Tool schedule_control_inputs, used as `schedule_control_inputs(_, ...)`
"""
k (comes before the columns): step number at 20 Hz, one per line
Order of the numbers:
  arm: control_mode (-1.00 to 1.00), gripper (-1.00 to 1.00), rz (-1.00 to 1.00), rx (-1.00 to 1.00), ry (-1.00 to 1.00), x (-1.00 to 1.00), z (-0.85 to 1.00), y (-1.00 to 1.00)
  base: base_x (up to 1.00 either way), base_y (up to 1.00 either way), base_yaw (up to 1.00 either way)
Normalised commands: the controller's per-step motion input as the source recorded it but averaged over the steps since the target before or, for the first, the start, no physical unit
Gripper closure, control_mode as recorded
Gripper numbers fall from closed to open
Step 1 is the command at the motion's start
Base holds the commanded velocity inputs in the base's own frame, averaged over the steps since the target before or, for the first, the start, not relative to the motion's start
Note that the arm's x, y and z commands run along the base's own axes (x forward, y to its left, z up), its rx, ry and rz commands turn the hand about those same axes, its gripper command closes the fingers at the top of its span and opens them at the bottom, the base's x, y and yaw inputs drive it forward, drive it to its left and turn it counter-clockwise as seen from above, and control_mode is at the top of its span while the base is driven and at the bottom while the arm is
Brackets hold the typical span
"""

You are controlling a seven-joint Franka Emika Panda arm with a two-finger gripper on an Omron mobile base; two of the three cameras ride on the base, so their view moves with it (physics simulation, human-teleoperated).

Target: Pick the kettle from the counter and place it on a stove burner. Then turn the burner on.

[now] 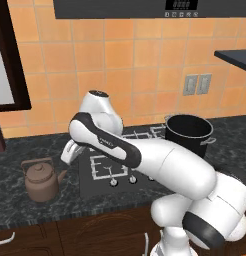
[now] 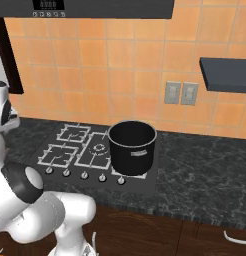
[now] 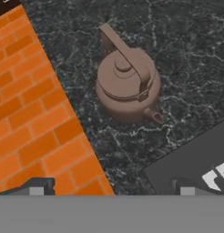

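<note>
Right, you've got one kettle (image 1: 41,180) on the desk (image 1: 25,210), sitting upright just left of the black cooktop (image 2: 55,165), its spout pointing toward the cooktop. That cooktop is your landmark. Seen from the hand camera, the kettle (image 3: 127,84) rests alone on the marbled stone, arched handle over the knobbed lid, apart from the cooktop's corner at the lower right.

Your hand (image 1: 70,151) hangs above the cooktop's left edge, just right of the kettle and higher than it, not touching. Its two fingertips (image 3: 41,187) stand at the far sides of the hand camera's lower edge, spread as wide as they go, with nothing between them.

On the cooktop you can count one large black pot (image 2: 132,146), standing on the right-hand side. Left of the pot, three wire grates show bare: two small square ones, including the near stove burner (image 2: 58,154), and one with a round ringed centre right beside the pot. Five silver knobs (image 2: 84,175) line the cooktop's front edge. Behind the cooktop, on the orange tiled wall, two grey outlet plates (image 2: 180,93) sit side by side, right of the pot.
</note>
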Motion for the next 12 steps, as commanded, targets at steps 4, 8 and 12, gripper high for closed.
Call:
schedule_control_inputs(4,-1.00,-1.00,0.17,0.01,-0.07,0.25,-0.34,0.41,0.00,0.00,0.00)
schedule_control_inputs(8,-1.00,-1.00,0.10,0.00,-0.02,0.26,-0.16,0.53,0.00,0.00,0.00)
schedule_control_inputs(12,-1.00,-1.00,0.07,0.00,0.00,0.30,-0.09,0.47,0.00,0.00,0.00)
